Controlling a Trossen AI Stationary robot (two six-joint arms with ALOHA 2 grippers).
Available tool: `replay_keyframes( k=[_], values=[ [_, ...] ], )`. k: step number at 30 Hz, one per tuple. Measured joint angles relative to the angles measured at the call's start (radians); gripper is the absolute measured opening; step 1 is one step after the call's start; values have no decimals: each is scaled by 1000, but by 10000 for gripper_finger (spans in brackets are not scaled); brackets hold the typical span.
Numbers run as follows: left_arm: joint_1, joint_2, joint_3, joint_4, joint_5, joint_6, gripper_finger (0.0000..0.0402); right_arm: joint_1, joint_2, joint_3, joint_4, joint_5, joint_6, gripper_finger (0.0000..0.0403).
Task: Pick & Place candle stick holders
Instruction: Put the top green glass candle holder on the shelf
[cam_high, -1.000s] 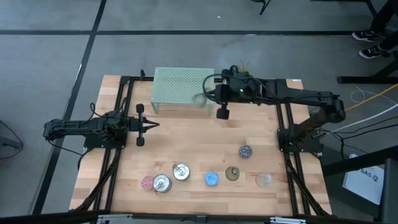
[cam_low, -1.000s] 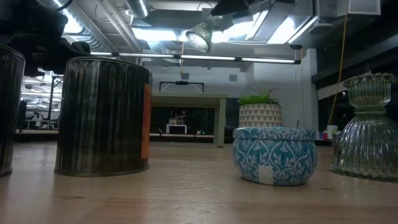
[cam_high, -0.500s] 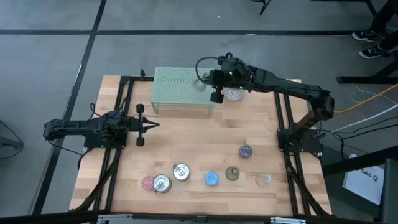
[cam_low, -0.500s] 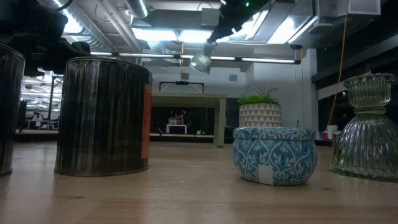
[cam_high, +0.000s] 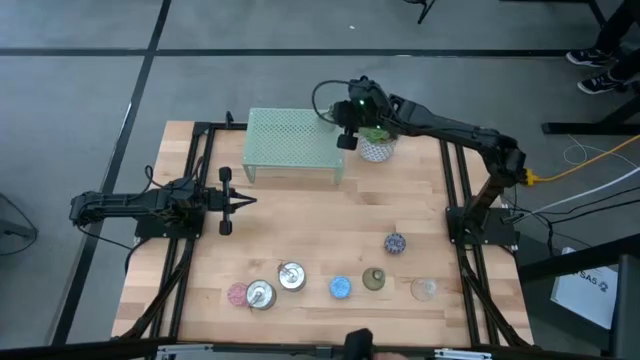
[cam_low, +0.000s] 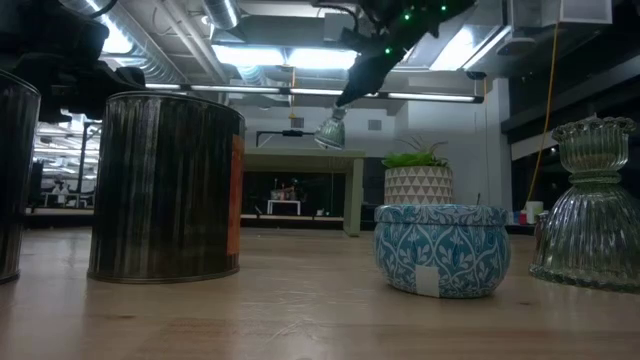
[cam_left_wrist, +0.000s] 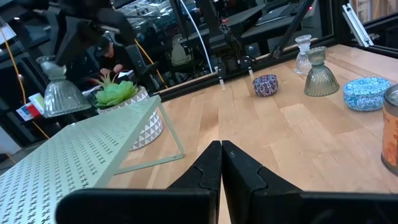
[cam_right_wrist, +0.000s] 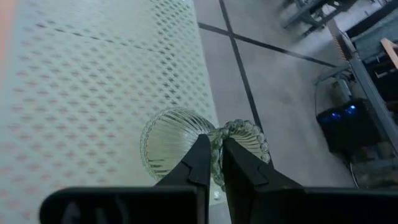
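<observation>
Right gripper pinches a ribbed clear-glass candle stick holder by its narrow neck, carrying it in the air over the right end of the mint-green perforated metal stand. Just beside that gripper sits the green plant in a white patterned pot. Well away from it, near the table's front edge, stand the blue patterned tin holder and other small holders. Left gripper is shut on nothing, well above the wooden table.

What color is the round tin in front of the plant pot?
Blue with white swirls, best in the low view.
</observation>
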Motion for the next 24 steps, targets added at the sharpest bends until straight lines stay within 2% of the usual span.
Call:
replay_keyframes(
  k=[11,24],
  values=[
    [0,0,0,0,0,0,6,-72,3,0,-4,-18,49,26],
    [0,0,0,0,0,0,6,-67,55,0,-9,-17,52,26]
  ],
)
